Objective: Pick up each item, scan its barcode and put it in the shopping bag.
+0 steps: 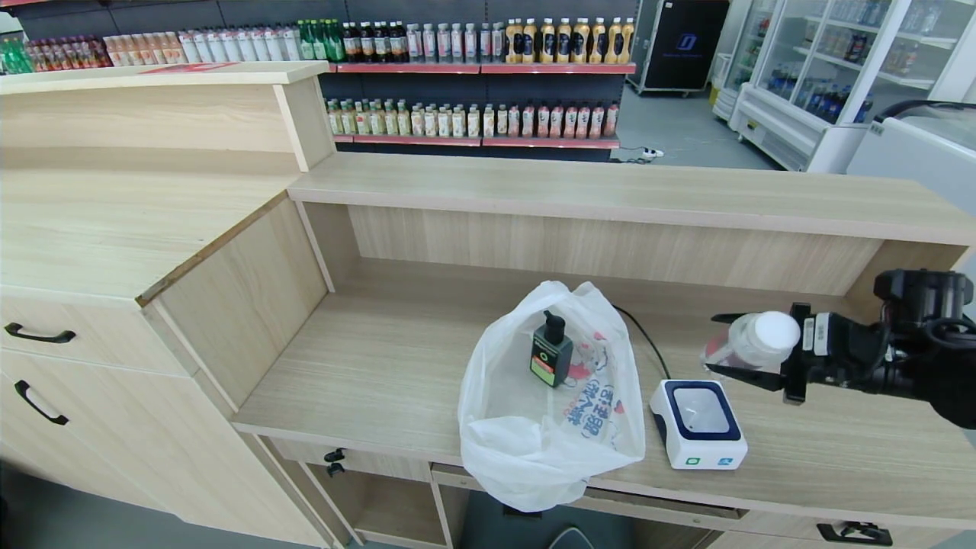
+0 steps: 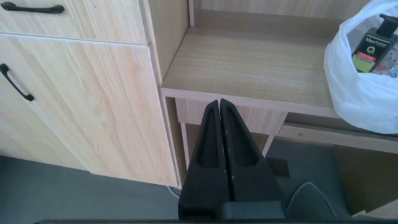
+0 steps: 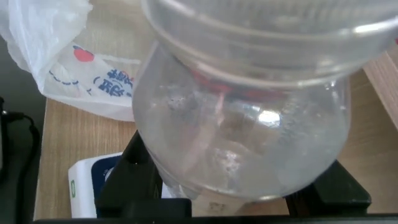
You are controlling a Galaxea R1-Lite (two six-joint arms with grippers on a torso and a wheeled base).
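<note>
Hand on the right arm (image 1: 717, 343) is clamped around a clear bottle (image 1: 751, 339) with a white cap, held sideways above the table (image 1: 366, 366), just right of the scanner (image 1: 698, 423). Beside the scanner lies the open shopping bag (image 1: 534, 427) with a dark pump bottle (image 1: 550, 354) inside. Left hand (image 2: 219, 106), pressed together and empty, hangs low before the table's front edge
</note>
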